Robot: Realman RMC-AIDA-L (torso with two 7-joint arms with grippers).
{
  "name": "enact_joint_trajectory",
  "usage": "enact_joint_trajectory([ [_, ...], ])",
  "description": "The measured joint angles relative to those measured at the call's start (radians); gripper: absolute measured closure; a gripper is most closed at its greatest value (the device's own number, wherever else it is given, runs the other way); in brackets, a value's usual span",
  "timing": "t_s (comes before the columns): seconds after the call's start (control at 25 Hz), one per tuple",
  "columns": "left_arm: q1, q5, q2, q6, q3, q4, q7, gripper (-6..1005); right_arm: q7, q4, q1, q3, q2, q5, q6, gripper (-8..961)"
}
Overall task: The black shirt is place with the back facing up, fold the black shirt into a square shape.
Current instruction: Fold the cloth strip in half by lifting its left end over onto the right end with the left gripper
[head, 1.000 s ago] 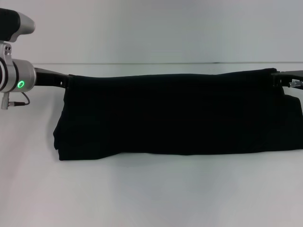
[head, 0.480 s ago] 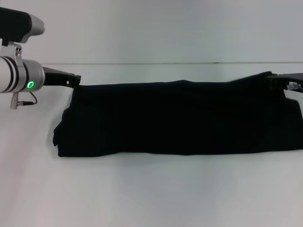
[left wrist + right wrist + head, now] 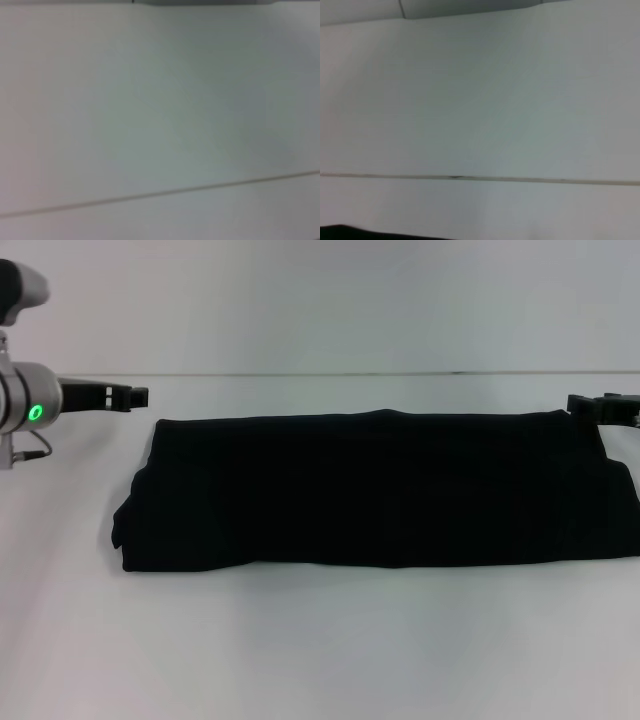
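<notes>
black shirt [image 3: 375, 490] folded flat, left gripper [image 3: 135, 396] + right gripper [image 3: 585, 405] clear

The white counter [image 3: 320, 650] carries one thing: the black shirt [image 3: 375, 490]. The shirt lies flat on it as a long, wide folded band, running almost from side to side. Bare white counter shows in front of the shirt, behind it up to the counter's far edge, and beside the shirt's left end. The shirt's right end reaches the head view's edge.
</notes>
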Motion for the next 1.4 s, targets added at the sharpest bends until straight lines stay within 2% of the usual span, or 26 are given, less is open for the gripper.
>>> enact_joint_trajectory([
  [0.04,0.012,0.000,0.001,0.041,0.000,0.024,-0.014,625,0.011,-0.022,-0.012,0.001,-0.001,0.004,-0.040,471],
  [0.12,0.037,-0.003,0.002,0.138,-0.001,0.075,-0.035,384,0.025,-0.066,-0.040,0.002,-0.001,0.023,-0.116,412],
  [0.24,0.069,-0.013,0.003,0.255,-0.005,0.146,-0.051,286,0.030,-0.118,-0.092,0.002,-0.001,0.081,-0.245,325],
  [0.32,0.117,-0.054,0.004,0.420,-0.009,0.233,-0.057,222,0.030,-0.144,-0.135,0.002,-0.006,0.127,-0.334,325],
  [0.36,0.132,-0.070,0.004,0.463,-0.010,0.255,-0.056,189,0.028,-0.151,-0.155,0.002,-0.011,0.144,-0.373,325],
  [0.44,0.174,-0.112,0.009,0.559,-0.011,0.292,-0.051,189,0.024,-0.158,-0.193,0.002,-0.024,0.171,-0.451,326],
  [0.56,0.203,-0.123,0.012,0.618,-0.021,0.299,-0.050,189,0.023,-0.161,-0.241,0.000,-0.045,0.180,-0.563,326],
  [0.8,0.263,-0.124,0.004,0.666,-0.047,0.309,-0.043,190,0.027,-0.164,-0.289,0.004,-0.065,0.181,-0.627,327],
  [1.08,0.283,-0.128,-0.008,0.653,-0.049,0.298,-0.014,190,0.023,-0.158,-0.281,-0.001,-0.066,0.180,-0.619,328],
  [1.4,0.279,-0.123,-0.008,0.631,-0.046,0.277,0.005,190,0.022,-0.156,-0.270,-0.005,-0.058,0.178,-0.599,329],
])
